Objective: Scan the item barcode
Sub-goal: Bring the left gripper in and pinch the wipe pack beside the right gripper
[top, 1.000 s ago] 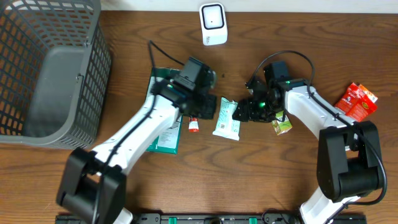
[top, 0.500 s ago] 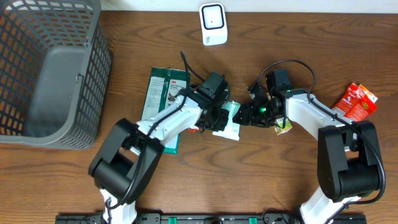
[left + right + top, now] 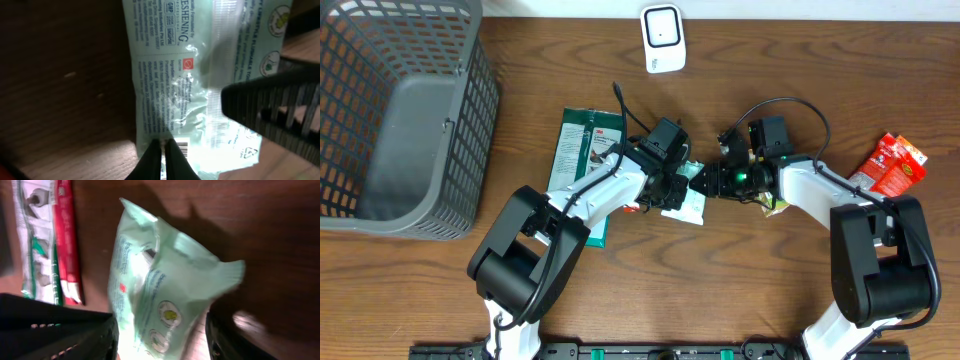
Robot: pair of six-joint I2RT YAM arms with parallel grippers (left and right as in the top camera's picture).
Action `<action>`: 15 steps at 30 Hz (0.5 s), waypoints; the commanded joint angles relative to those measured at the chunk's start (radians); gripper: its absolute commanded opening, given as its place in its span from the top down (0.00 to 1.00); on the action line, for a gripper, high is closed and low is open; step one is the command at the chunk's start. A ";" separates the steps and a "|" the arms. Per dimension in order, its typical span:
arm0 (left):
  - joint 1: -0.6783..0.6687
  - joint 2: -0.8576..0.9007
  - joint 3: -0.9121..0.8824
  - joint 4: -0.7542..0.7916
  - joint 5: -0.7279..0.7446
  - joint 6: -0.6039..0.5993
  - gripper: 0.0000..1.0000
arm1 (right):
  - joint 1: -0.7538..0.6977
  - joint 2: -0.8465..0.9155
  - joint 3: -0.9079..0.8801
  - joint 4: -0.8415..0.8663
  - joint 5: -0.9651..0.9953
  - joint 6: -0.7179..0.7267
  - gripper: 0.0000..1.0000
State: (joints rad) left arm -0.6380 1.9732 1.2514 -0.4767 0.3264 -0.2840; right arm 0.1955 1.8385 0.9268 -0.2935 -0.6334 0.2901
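The item is a pale green pack of wipes [image 3: 688, 206] lying mid-table; its barcode [image 3: 183, 148] shows in the left wrist view. My left gripper [image 3: 672, 190] is shut, and its tips [image 3: 163, 146] rest on the pack [image 3: 200, 75] just beside the barcode. My right gripper [image 3: 701, 183] stands open around the pack's right end. In the right wrist view the crumpled pack [image 3: 160, 290] rises between the two fingers [image 3: 75, 335], with a gap on the right side. The white scanner [image 3: 662, 38] stands at the table's far edge.
A grey mesh basket [image 3: 400, 110] fills the left. A green flat package [image 3: 578, 160] and a small red tube [image 3: 632, 205] lie under my left arm. A small green carton [image 3: 773, 205] sits under my right arm, with red packets [image 3: 893, 163] at far right.
My left arm has come down and set its shut tips on the pack. My right gripper has slid left around the pack's end, its jaws narrowing.
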 commanded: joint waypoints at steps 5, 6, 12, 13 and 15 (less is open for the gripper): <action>0.003 0.035 -0.006 -0.008 -0.077 0.001 0.92 | -0.003 -0.002 -0.065 0.044 -0.068 0.111 0.54; 0.003 0.035 -0.006 -0.008 -0.077 0.001 0.92 | -0.003 -0.002 -0.065 0.044 -0.068 0.114 0.55; 0.003 0.035 -0.006 -0.008 -0.077 0.001 0.92 | 0.005 -0.002 -0.065 0.065 -0.067 0.113 0.63; 0.003 0.035 -0.006 -0.008 -0.077 0.001 0.92 | 0.006 -0.002 -0.065 0.070 -0.067 0.113 0.64; 0.003 0.035 -0.006 -0.008 -0.077 0.002 0.92 | 0.011 -0.002 -0.065 0.081 -0.066 0.113 0.65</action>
State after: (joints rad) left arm -0.6380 1.9732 1.2514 -0.4770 0.2993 -0.2840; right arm 0.1959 1.8374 0.8726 -0.2253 -0.6994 0.3946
